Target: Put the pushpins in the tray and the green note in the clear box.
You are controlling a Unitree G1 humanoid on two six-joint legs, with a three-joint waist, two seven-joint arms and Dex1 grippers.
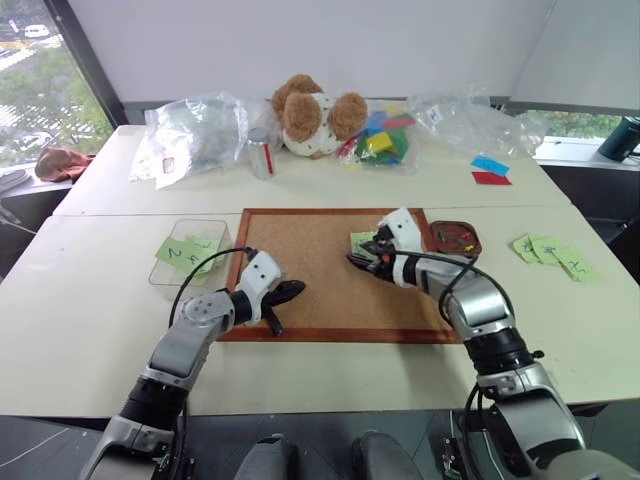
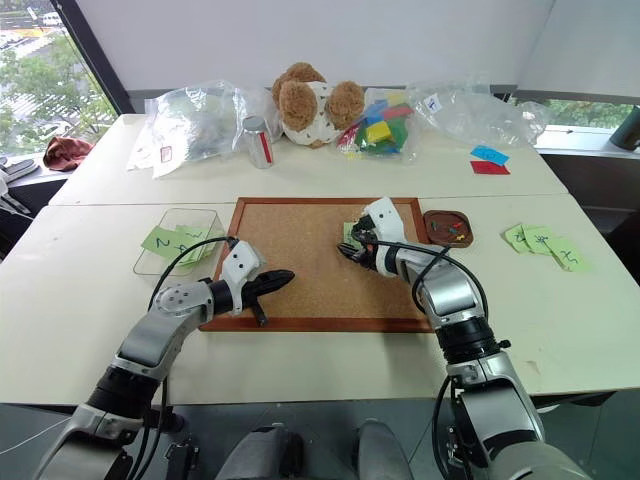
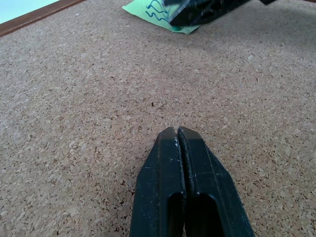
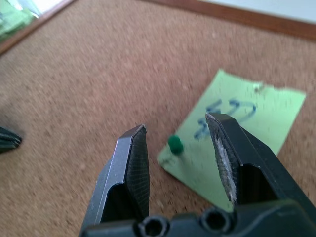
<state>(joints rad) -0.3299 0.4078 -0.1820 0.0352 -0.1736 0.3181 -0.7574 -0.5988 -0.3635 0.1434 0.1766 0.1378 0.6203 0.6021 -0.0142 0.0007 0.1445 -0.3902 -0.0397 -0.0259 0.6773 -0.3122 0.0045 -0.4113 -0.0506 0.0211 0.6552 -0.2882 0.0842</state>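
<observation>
Right wrist view: right end effector (image 4: 180, 136), partly open and empty, straddles a green pushpin (image 4: 175, 144) fixing the flimsy green note (image 4: 247, 143) near the corkboard's (image 1: 310, 262) far-right corner; grip the tiny, slippery head first.

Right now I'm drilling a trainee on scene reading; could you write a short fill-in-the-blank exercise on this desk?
1. The small green-headed pushpin pins the light-green paper note to the wood-framed ____.
2. The left claw has its fingers ____.
3. The right claw hangs open over the pushpin, not yet ____ it.
4. The small dark-brown tray sits at the board's ____ side.

Missing words: corkboard; shut; gripping; right
</observation>
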